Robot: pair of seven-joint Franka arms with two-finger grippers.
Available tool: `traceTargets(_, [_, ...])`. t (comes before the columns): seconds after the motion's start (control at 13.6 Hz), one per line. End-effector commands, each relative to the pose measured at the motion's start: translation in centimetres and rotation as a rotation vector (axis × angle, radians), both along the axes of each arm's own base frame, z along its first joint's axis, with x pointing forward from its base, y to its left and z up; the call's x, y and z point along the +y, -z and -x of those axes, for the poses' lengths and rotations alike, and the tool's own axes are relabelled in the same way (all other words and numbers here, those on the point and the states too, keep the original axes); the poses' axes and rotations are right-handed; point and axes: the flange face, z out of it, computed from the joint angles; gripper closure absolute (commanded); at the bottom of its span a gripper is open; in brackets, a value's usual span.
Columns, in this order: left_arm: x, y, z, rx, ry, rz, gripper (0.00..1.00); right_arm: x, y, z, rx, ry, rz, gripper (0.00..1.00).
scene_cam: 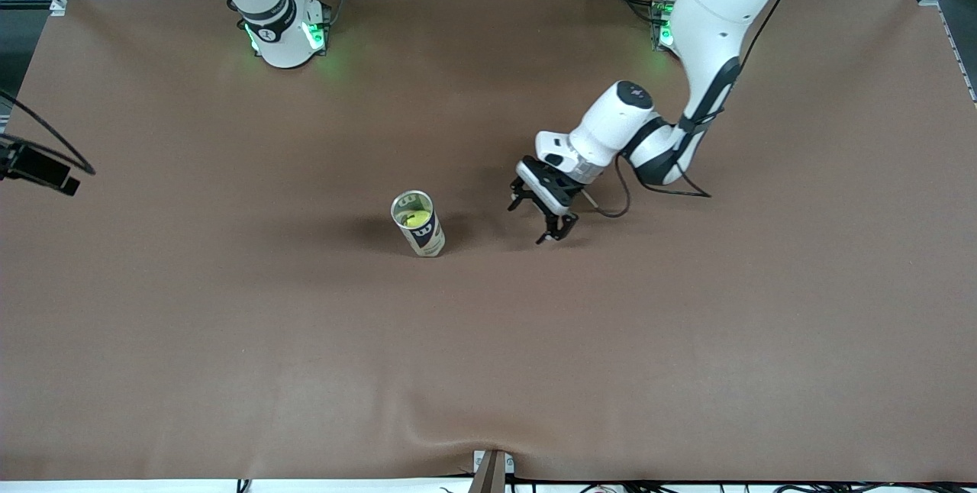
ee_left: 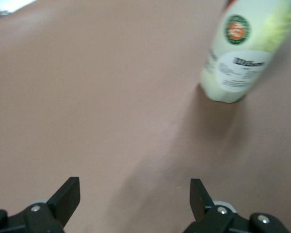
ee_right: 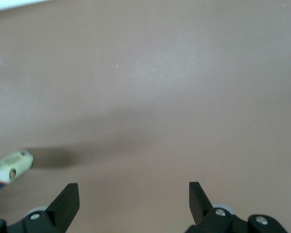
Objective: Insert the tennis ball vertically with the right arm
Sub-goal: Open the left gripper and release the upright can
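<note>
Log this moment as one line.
can: upright, ball inside | left gripper: open, empty, beside can | right gripper: open, empty, over table

The tabletop (scene_cam: 687,340) is covered with a brown matt cloth, smooth but slightly wrinkled at the edge nearest the front camera. The tube (scene_cam: 419,223) looks like clear glossy plastic with a printed label, and the tennis ball (scene_cam: 416,219) inside is yellow and fuzzy.

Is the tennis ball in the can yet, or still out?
In. The yellow tennis ball sits inside the upright can, visible through its open top; no ball lies on the table.
</note>
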Motion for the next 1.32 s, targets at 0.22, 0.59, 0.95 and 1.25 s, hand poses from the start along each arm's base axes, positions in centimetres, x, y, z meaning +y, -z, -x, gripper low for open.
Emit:
traceTargets(0.22, [4.2,-5.1,-2.8,-0.011,-0.099,-0.084,0.0,0.2,2.8,4.9,0.027,-0.044,-0.033,0.0])
traceTargets(0.59, [5.1,-13.0,-5.2,0.05,-0.256,-0.258,0.0,1.2,7.7,6.8,-0.02,-0.065,-0.04,0.0])
traceTargets(0.95, [3.8,-18.8,-7.3,0.199,-0.385,-0.328,0.0,0.8,10.7,6.9,-0.022,-0.058,-0.042,0.0])
traceTargets(1.25, [4.6,-23.7,-7.8,0.291,-0.466,-0.383,0.0,0.8,9.9,6.8,-0.032,-0.058,-0.041,0.0])
